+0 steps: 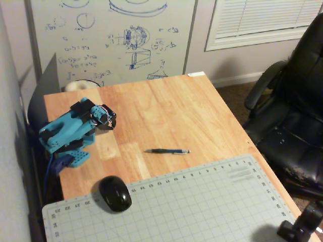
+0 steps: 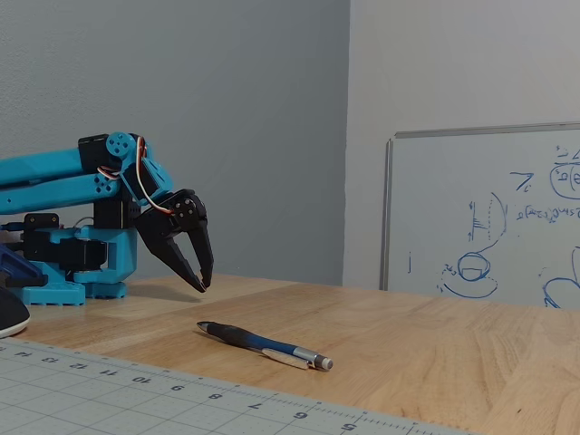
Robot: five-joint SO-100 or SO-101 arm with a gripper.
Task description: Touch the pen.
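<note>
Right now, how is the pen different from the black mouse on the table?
The pen is long and thin; the mouse is round and fat. The pen is part dark, part blue with a pale tip, as a fixed view shows; the mouse is all black. The pen lies on bare wood, while the mouse sits partly on the cutting mat. Both rest on the table, and nothing touches either; the end effector is off the pen.

Folded arm, hand (image 2: pixel 205 283) nearly closed
</note>
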